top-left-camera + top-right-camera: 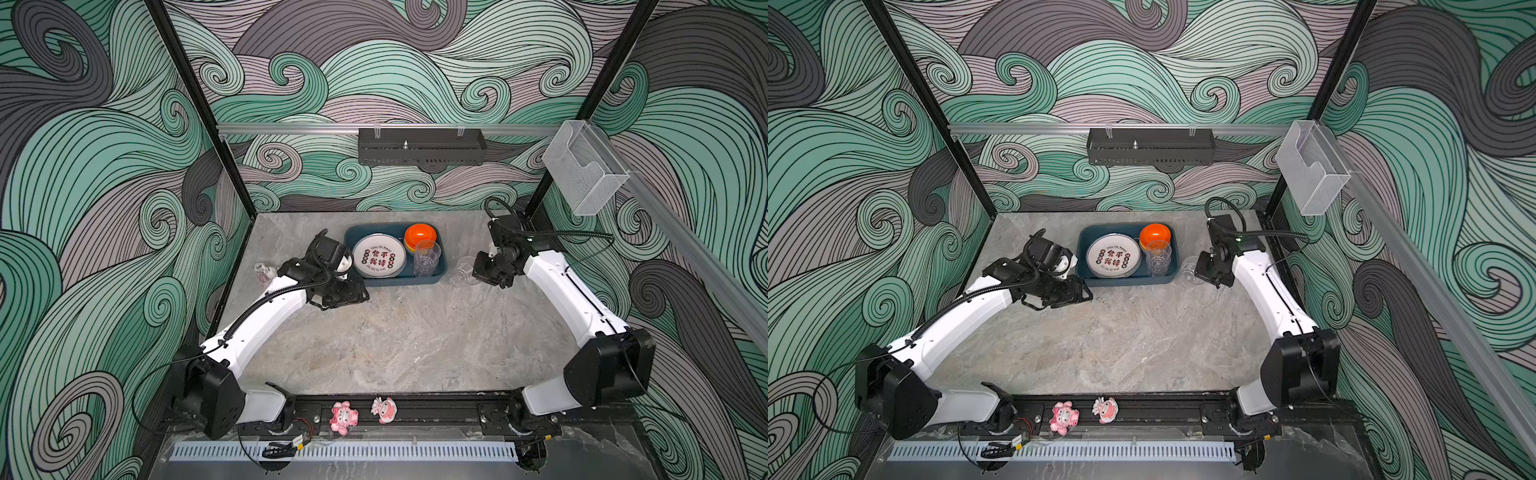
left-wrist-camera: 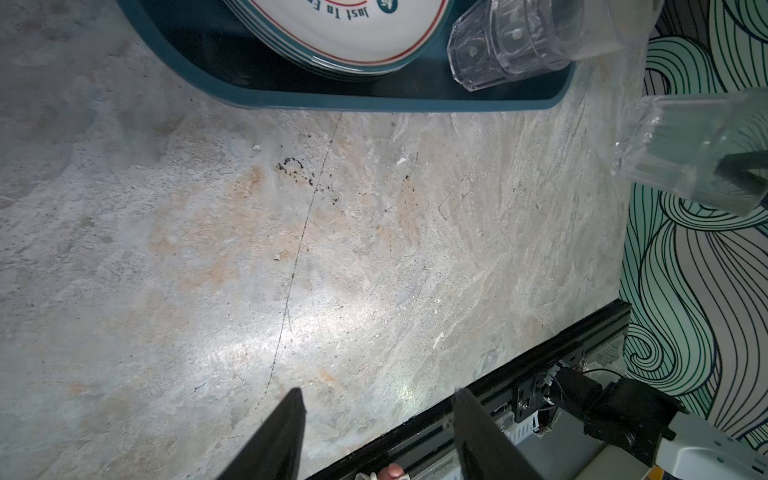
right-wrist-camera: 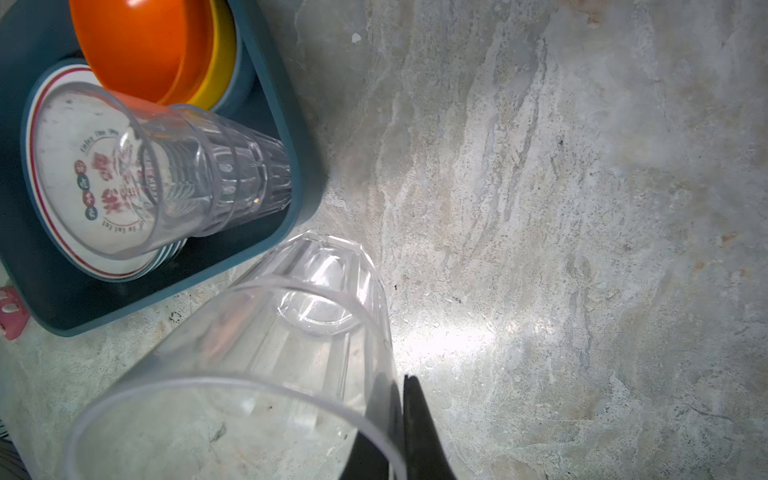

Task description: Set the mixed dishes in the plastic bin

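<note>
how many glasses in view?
3 visible. Two nested as a stack standing in the bin, right of the plates; the third glass is outside the bin's right wall, pinched at its rim by the right gripper. The stack may hide more.

The left arm [image 1: 266, 316] reaches forward and bends inward; the left gripper [image 2: 377, 394] hangs well above the table with its jaws parted and empty. The right arm [image 1: 569, 299] mirrors it, and the right gripper [image 3: 398, 399] pinches a clear glass [image 3: 266, 357] by its wall.
</note>
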Controlling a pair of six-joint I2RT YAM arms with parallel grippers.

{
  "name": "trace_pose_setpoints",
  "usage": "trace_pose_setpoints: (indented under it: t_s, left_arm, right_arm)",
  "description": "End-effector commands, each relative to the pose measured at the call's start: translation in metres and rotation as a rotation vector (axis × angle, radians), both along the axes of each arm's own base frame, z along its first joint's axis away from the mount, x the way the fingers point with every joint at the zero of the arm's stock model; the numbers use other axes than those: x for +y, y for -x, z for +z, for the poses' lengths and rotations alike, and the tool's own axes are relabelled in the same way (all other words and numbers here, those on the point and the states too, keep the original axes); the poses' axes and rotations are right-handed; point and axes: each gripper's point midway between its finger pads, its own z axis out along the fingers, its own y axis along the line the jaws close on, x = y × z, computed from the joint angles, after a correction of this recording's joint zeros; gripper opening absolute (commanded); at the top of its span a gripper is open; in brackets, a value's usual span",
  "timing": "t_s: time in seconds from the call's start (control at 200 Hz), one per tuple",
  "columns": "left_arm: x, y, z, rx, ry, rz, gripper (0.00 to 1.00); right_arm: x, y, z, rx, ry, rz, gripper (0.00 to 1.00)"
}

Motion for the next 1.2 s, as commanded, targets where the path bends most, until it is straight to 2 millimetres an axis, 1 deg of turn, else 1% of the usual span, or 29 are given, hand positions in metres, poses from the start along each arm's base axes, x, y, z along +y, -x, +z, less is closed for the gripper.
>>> trace_pose_setpoints:
  t_s: [0.0, 0.175, 0.305, 0.555, 0.735, 0.901, 1.196]
  left_arm:
    - [0.015, 0.005, 0.004, 0.007, -0.017, 0.045, 0.60]
    - [0.022, 0.001, 0.007, -0.003, -0.014, 0.069, 0.61]
    - [0.033, -0.001, 0.007, 0.001, -0.025, 0.114, 0.62]
    - [0.046, -0.004, 0.011, -0.021, -0.004, 0.167, 0.62]
    - [0.050, -0.004, 0.013, -0.029, 0.012, 0.184, 0.62]
    - [0.052, -0.003, 0.012, -0.023, 0.022, 0.190, 0.62]
    - [0.052, 0.000, 0.008, -0.001, 0.039, 0.192, 0.62]
  right_arm:
    - [0.006, -0.007, 0.014, -0.015, -0.006, 0.033, 0.00]
    - [0.016, -0.025, 0.029, -0.027, -0.017, 0.055, 0.00]
    - [0.023, -0.036, 0.038, -0.043, -0.017, 0.071, 0.00]
    - [0.042, -0.055, 0.054, -0.066, -0.016, 0.113, 0.00]
    - [0.058, -0.068, 0.059, -0.075, -0.016, 0.144, 0.00]
    - [0.073, -0.077, 0.058, -0.066, -0.008, 0.176, 0.00]
    - [0.084, -0.089, 0.052, -0.057, 0.011, 0.195, 0.00]
